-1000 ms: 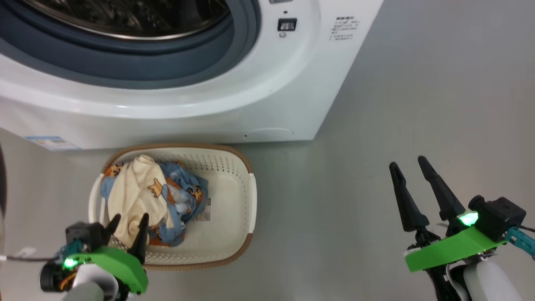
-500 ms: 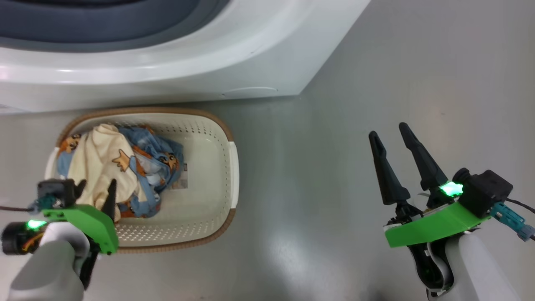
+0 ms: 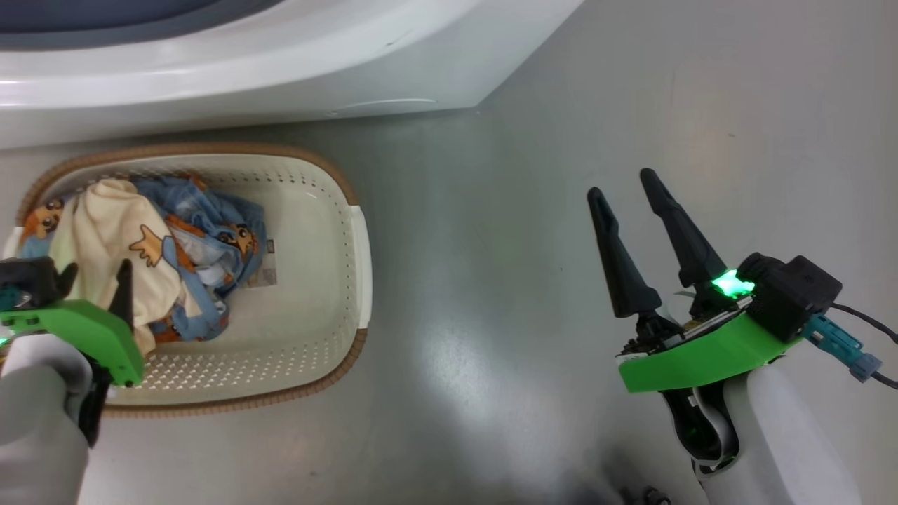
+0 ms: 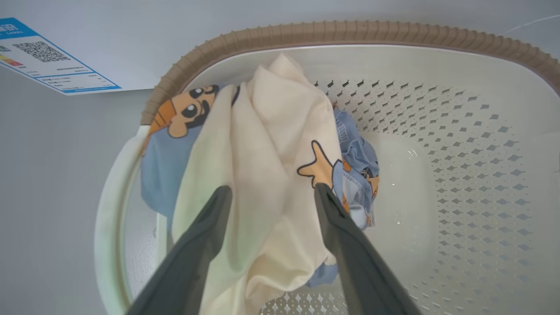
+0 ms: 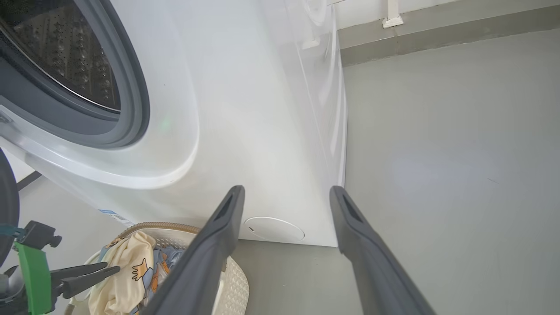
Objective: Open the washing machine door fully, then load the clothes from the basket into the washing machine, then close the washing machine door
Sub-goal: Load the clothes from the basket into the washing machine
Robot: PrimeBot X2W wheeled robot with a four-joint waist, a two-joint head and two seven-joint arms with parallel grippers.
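Note:
The cream-white basket (image 3: 354,266) with its brown rim sits on the floor in front of the washing machine (image 3: 280,63). The clothes (image 3: 133,252), one cream-yellow and one light blue with orange figures, are heaped in its left half. My left gripper (image 3: 97,277) hovers open over the heap. In the left wrist view its fingers (image 4: 205,236) straddle the cream garment (image 4: 271,144), and I cannot tell whether they touch it. My right gripper (image 3: 623,186) stands open above bare floor to the right, holding nothing. The machine's mouth (image 5: 65,57) is uncovered. A dark curved rim (image 5: 6,205) may be the door.
Grey floor (image 3: 491,280) stretches between the basket and my right arm. The machine's front carries a blue label sticker (image 4: 43,57) and a round flap (image 5: 274,229) low down. A wall base (image 5: 437,30) runs behind the machine.
The whole head picture has slid up and left and the basket looks larger, so the camera has moved. Both grippers stay open, and the left one remains over the cream garment.

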